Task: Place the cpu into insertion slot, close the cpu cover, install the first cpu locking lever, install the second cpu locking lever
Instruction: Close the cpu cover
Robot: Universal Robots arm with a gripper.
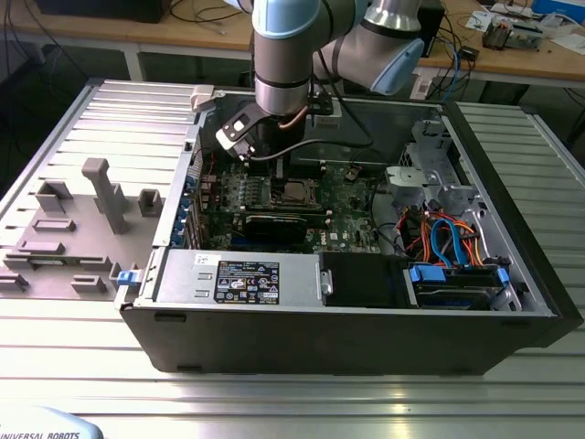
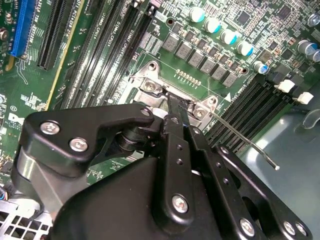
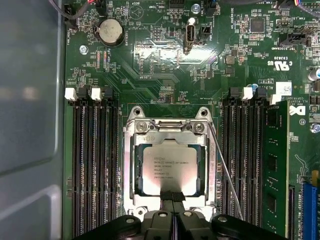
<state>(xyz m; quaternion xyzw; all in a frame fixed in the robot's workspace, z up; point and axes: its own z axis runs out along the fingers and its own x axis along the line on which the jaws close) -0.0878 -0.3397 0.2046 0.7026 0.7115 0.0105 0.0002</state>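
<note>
- Seated flat in the socket (image 3: 170, 123), dull metal top up: the chip (image 3: 170, 167). First step judged done.
- Folded down around the chip, square window framing it: the cover (image 3: 134, 170). Looks closed or very nearly so, so second step judged done or in its last moment.
- Resting at the cover's edge, right at the chip's border: the gripper (image 3: 172, 196), fingers pressed together, nothing visibly pinched between them.
- Sticking out free beside the socket, slanting away over the memory slots (image 2: 235, 112), end unhooked: one thin wire lever (image 2: 245, 143). Not latched, so that step judged left to do.
- Cannot tell how the other lever stands, so counted as not yet confirmed.
- Overall judged about halfway: two steps of four behind, both lever steps ahead.
- In the exterior view, socket near the middle of the open computer case (image 1: 320, 340), with:
  - the arm (image 1: 283, 55) coming down at 12 o'clock of it;
  - blue and orange cables (image 1: 448, 240) at 4 o'clock of it;
  - the grey power supply box (image 1: 183, 274) at 7 o'clock of it.
</note>
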